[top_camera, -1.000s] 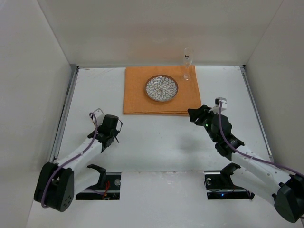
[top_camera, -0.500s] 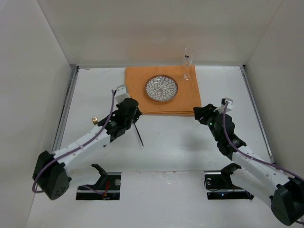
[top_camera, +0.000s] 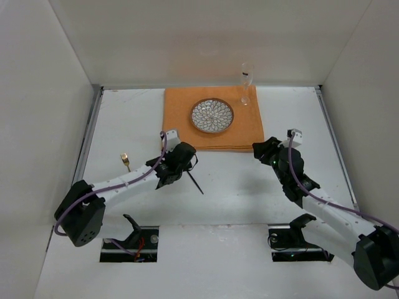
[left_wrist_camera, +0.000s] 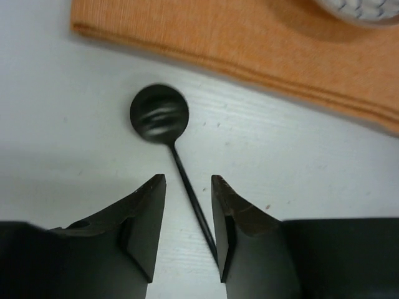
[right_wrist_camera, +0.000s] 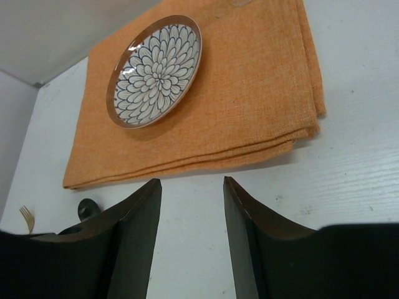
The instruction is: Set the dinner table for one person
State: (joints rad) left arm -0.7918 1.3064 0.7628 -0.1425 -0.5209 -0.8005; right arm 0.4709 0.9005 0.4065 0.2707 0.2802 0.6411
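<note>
I see the left gripper [left_wrist_camera: 187, 180] with jaws narrowly parted just above the tabletop [left_wrist_camera: 62, 143]. A spoon [left_wrist_camera: 159, 115] lies on it, handle between them, ungripped, near the cloth's [left_wrist_camera: 249, 43] near edge. The right gripper's [right_wrist_camera: 190, 182] jaws stand wide and empty over the tabletop.

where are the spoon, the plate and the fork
spoon [left_wrist_camera: 159, 115], left wrist view, on its bowl
plate [top_camera: 212, 116], top external view, on its patterned middle
fork [right_wrist_camera: 26, 217], right wrist view, on its tines

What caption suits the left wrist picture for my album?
Black spoon on the white table between parted fingers, its bowl near the orange cloth.
</note>
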